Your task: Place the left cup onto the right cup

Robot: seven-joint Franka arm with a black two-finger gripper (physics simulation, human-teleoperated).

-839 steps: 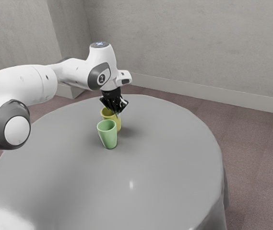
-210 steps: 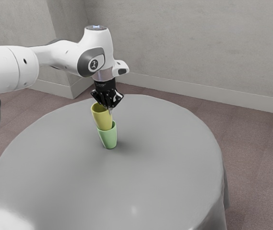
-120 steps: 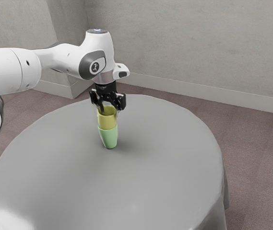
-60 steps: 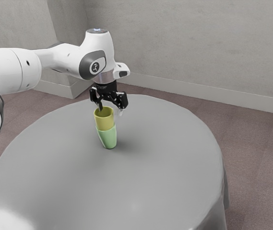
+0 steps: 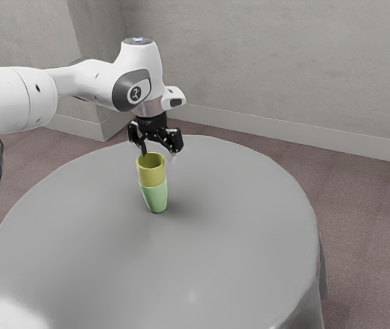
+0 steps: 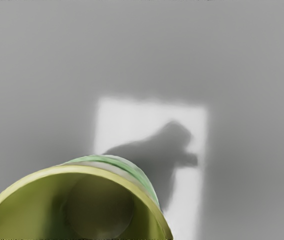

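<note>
A yellow-green cup (image 5: pixel 151 169) sits nested inside a light green cup (image 5: pixel 155 198) near the middle of the round grey table (image 5: pixel 236 233). My gripper (image 5: pixel 158 148) hangs just above the yellow cup's rim, its black fingers spread apart and off the cup. In the wrist view the yellow cup's open mouth (image 6: pixel 82 205) lies right under my hand, with a sliver of the green cup's rim (image 6: pixel 132 170) showing behind it.
Around the stacked cups the grey tabletop is bare on every side. The table edge curves down at the exterior view's right (image 5: pixel 314 233). A grey wall with a pale baseboard (image 5: pixel 297 133) stands behind the table.
The yellow cup was carried over and lowered into the green cup. My gripper let go of it, spread its fingers and has risen slightly above the rim.
</note>
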